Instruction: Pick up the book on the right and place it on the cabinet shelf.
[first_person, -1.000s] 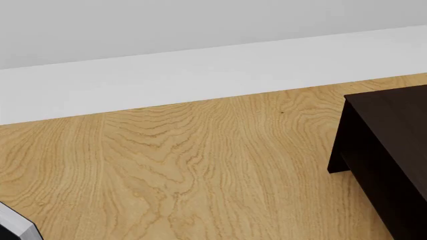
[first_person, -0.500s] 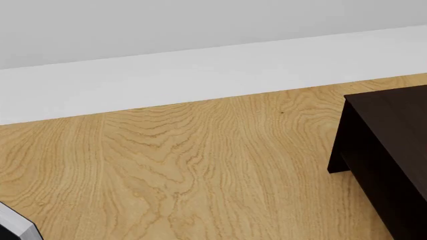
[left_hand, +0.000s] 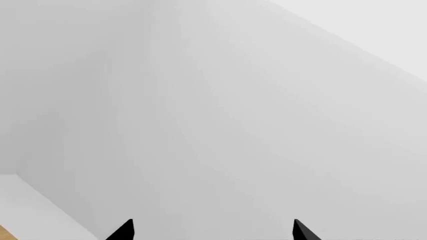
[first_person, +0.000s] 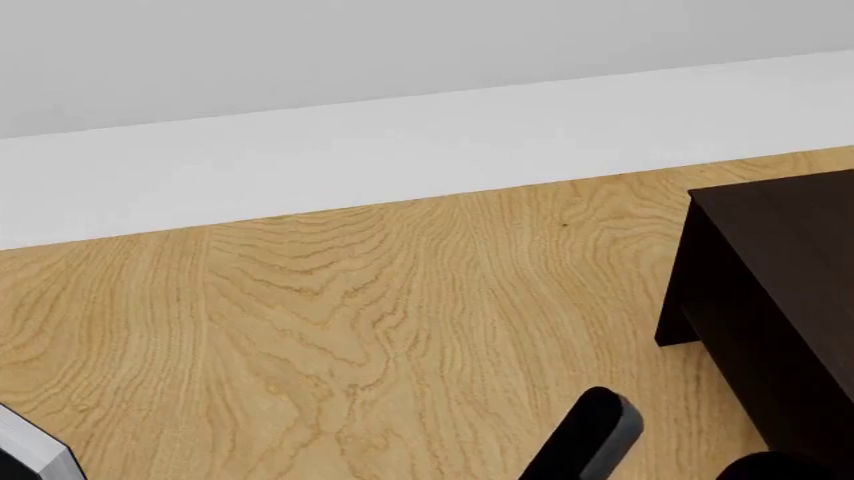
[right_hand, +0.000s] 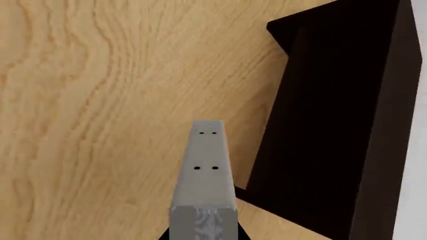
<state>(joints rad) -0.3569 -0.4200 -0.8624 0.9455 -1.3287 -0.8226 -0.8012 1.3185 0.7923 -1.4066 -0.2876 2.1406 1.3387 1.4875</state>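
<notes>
Oak-grained floor (first_person: 334, 340) fills most of the head view, with a white skirting (first_person: 400, 150) running across the upper part of the frame under a pale wall. The cabinet (first_person: 774, 280) is the next biggest thing, a near-black box cut off by the right edge of the frame, standing on the floor. Which of its faces is the shelf board cannot be told from here, as the dark wood reads as one mass.

A black and grey link of the right arm (first_person: 594, 430) rises into the lower right of the frame, just left of the cabinet. A small grey corner (first_person: 27, 450) pokes in at the lower left; what it belongs to is unclear.

The book (right_hand: 205, 165) shows only in the right wrist view. It is a mid-grey slab reaching straight out from the right gripper (right_hand: 202, 235), whose two black tips sit close against its sides, so the pincer looks narrowed and holding it. It hangs over bare floor with the cabinet (right_hand: 333, 110) just beside it, not touching. Its long axis runs roughly along the cabinet's near side rather than into it.

The left gripper (left_hand: 212, 232) faces blank wall — its tips (left_hand: 127, 230) are spread wide with nothing between them.

The right arm is the nearer one and already carries the load — the placement likely turns on swinging the book towards the cabinet and finding the shelf.
</notes>
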